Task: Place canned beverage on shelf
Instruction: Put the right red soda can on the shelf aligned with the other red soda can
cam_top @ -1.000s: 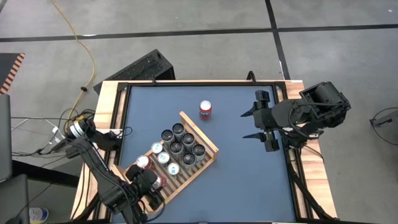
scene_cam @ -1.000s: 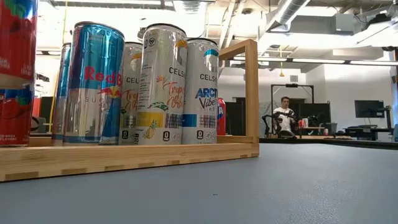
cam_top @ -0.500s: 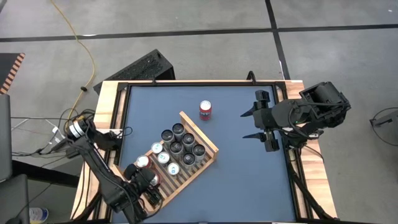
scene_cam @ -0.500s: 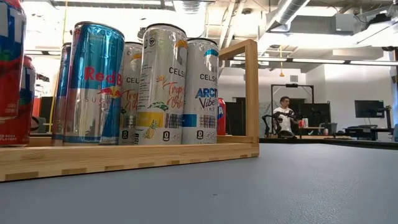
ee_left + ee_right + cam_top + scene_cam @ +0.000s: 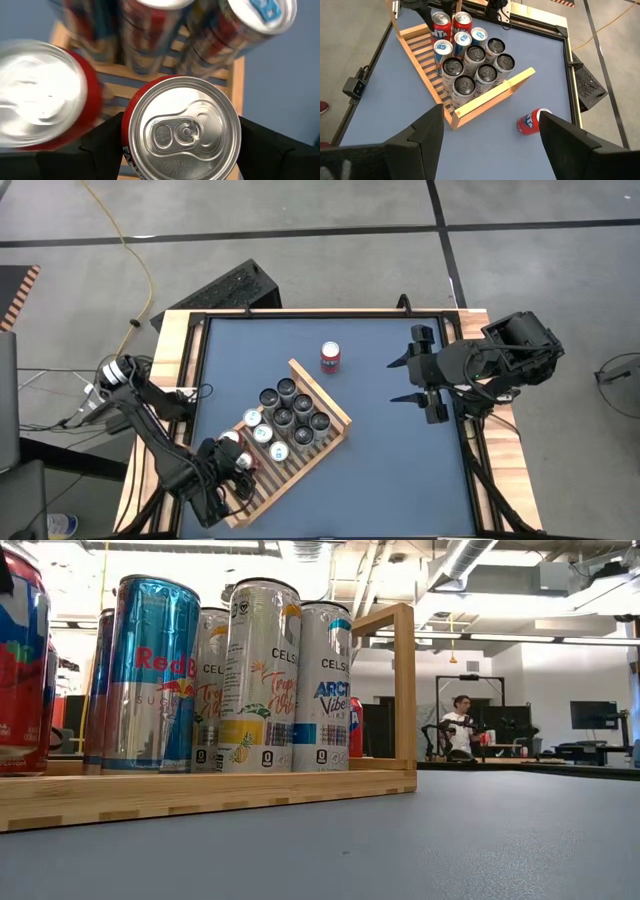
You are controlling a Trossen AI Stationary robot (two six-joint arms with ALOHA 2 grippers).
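The light wooden slatted shelf [image 5: 322,392] lies aslant on the blue table, with several upright cans [image 5: 290,412] on it. My left gripper [image 5: 232,467] is over the shelf's near left end, shut on a red can with a silver top [image 5: 182,132]. A second red can [image 5: 40,95] stands right beside it on the slats. A loose red can [image 5: 330,357] stands on its base on the table beyond the shelf's far end. My right gripper [image 5: 398,380] hangs open and empty at the table's right side. My left gripper pinches the red can's two opposite sides, near its top rim [image 5: 125,142], between its two fingers [image 5: 102,147]. The fingers come from above, pointing down. The can is upright [image 5: 20,660]; whether its base rests on the slats, I cannot tell.
The table has a raised wooden border [image 5: 170,350]. Bare slats [image 5: 262,492] show at the shelf's near left end. Open blue tabletop [image 5: 400,460] lies to the right of the shelf. A person sits far off in the room [image 5: 458,725].
In the low view the red can in my left gripper has come down toward the shelf's near left end, staying upright. The gripper has shifted slightly. The second red can now shows beside it.
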